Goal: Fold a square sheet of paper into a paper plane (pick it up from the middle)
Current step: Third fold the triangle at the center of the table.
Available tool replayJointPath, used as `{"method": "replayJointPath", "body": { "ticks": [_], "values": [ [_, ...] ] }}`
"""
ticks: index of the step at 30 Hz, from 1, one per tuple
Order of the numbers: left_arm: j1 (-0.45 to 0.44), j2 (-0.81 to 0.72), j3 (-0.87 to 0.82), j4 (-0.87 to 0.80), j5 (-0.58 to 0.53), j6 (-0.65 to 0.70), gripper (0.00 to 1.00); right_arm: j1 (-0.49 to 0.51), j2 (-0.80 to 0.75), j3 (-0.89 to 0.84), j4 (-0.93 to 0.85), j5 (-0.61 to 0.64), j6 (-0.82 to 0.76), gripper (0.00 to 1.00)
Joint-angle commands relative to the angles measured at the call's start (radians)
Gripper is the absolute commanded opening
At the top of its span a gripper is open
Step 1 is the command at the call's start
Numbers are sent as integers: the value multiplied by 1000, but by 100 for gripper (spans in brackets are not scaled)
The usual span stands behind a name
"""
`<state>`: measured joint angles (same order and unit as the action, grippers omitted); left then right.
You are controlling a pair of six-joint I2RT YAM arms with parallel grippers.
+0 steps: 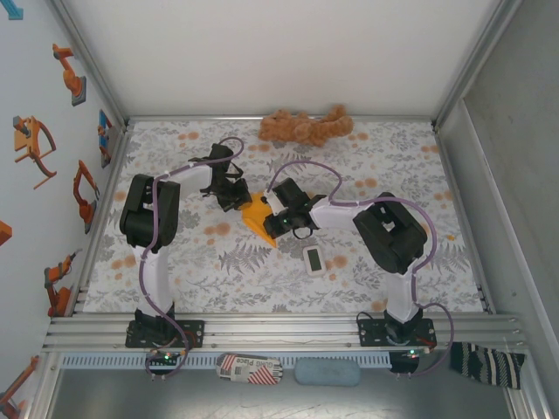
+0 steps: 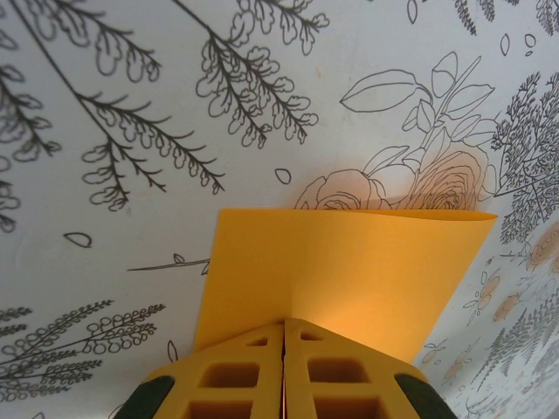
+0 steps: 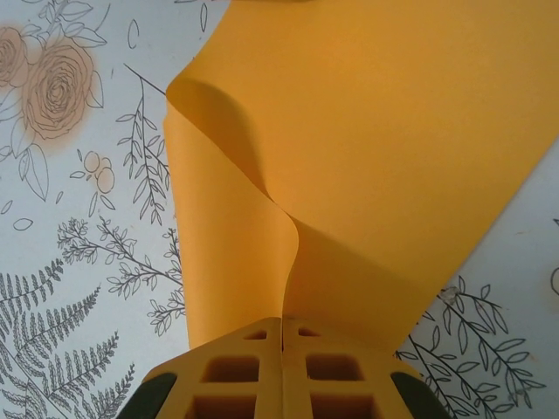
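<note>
Yellow-fingered, the left hand (image 2: pixel 284 327) and right hand (image 3: pixel 281 325) each clamp shut on the thin orange square sheet of paper (image 1: pixel 258 216), which curls between them over the middle of the floral-print table (image 1: pixel 376 157). It looks light, floppy and easily creased, so gentle edge pinches suit it.

Two arms, left arm (image 1: pixel 147 218) and right arm (image 1: pixel 390 231): white tubular links, bulky black joint housings, black wrist ends. Black base blocks (image 1: pixel 162 332) bolted to a silver aluminium rail (image 1: pixel 279 325). One purple cable (image 1: pixel 430 236) per arm, looping from base to wrist. Jaws: yellow-orange moulded plastic, rectangular cut-out pockets, rounded black corners behind.
</note>
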<state>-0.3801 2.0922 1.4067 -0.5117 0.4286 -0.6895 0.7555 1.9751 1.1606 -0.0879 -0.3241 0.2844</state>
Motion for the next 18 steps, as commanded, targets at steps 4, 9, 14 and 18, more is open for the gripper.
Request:
{"method": "replayJointPath", "body": {
  "ticks": [4,9,14,18],
  "values": [
    [-14,80,-23,-59,-65,25,9,-7,22,34,-22,-1,-14,0],
    [-16,80,-23,-58,-65,26,9,-7,27,37,-29,9,-13,0],
    [-16,83,-22,-59,-65,25,9,-7,30,39,-31,10,-13,0],
    [-16,80,-22,-58,-63,25,9,-7,34,37,-34,8,-12,0]
  ]
}}
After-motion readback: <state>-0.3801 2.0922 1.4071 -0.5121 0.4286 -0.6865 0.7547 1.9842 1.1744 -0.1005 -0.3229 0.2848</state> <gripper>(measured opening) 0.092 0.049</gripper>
